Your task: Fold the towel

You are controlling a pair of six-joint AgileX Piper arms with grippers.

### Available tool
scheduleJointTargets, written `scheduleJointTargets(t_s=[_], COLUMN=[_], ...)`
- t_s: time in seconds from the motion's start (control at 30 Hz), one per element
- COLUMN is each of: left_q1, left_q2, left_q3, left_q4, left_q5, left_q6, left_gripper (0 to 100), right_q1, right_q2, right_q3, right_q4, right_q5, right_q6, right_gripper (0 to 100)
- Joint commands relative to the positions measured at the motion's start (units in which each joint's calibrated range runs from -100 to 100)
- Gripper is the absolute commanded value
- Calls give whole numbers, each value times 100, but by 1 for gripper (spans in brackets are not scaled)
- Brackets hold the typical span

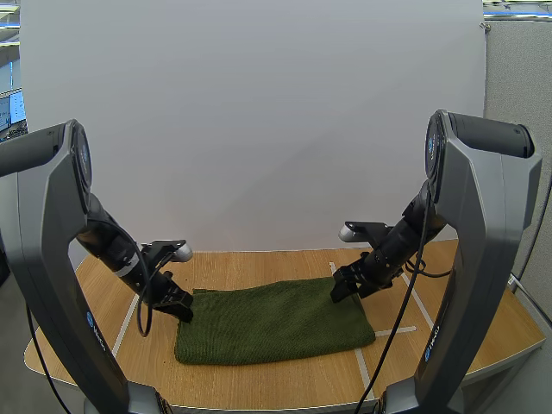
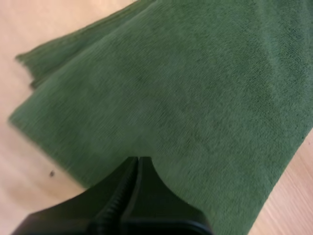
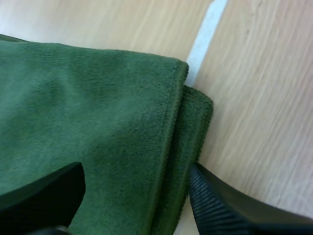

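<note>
The wooden table spreads widest before me, and on it the green towel lies flat between my two arms, lengthwise from left to right. At its right corner two layers show, the upper edge set a little back from the lower, so it is already doubled over. My right gripper is released and low at that far right corner. Its fingers stand apart and straddle the towel's edge, one finger over the cloth and the other over bare wood just beside the hem. My left gripper is clenched, its fingers lying together as one dark wedge, with the tip down at the towel's left end over the cloth and nothing pinched that I can see. A white tape line runs across the wood just past the towel's right corner.
</note>
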State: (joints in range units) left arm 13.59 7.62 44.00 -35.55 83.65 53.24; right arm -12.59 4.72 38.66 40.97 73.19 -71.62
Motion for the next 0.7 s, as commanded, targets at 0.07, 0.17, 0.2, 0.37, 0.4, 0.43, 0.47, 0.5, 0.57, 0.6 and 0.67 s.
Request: scheduleJointTargets(t_s=[0.07,0.17,0.2,0.37,0.4,0.43,0.47,0.5,0.57,0.6,0.67], left_q1=[-166,-166,-166,-166,-166,-166,-166,-166,-166,-166,-166], left_q2=[6,6,6,6,6,6,6,6,6,6,6], left_q3=[-62,-62,-62,-62,-62,-62,-62,-62,-62,-62,-62], left_q4=[147,206,206,155,156,143,130,109,109,109,94], left_q5=[-622,-685,-685,-685,-700,-736,-755,-799,-855,-878,-897], left_q6=[-132,-177,-177,-197,-207,-207,-207,-216,-237,-237,-246], left_gripper=[0,0,0,0,0,0,0,0,0,0,0], right_q1=[-15,-15,-15,-15,-15,-15,-15,-15,-15,-15,-15], right_q2=[109,109,109,109,109,109,109,109,109,109,109], right_q3=[-20,-20,-20,-20,-20,-20,-20,-20,-20,-20,-20], right_q4=[33,33,33,33,33,33,33,33,33,33,33], right_q5=[-389,-631,-647,-647,-665,-665,-665,-665,-665,-682,-774], right_q6=[9,9,9,9,9,9,9,9,9,9,9], right_gripper=[100,100,100,100,100,100,100,100,100,100,100])
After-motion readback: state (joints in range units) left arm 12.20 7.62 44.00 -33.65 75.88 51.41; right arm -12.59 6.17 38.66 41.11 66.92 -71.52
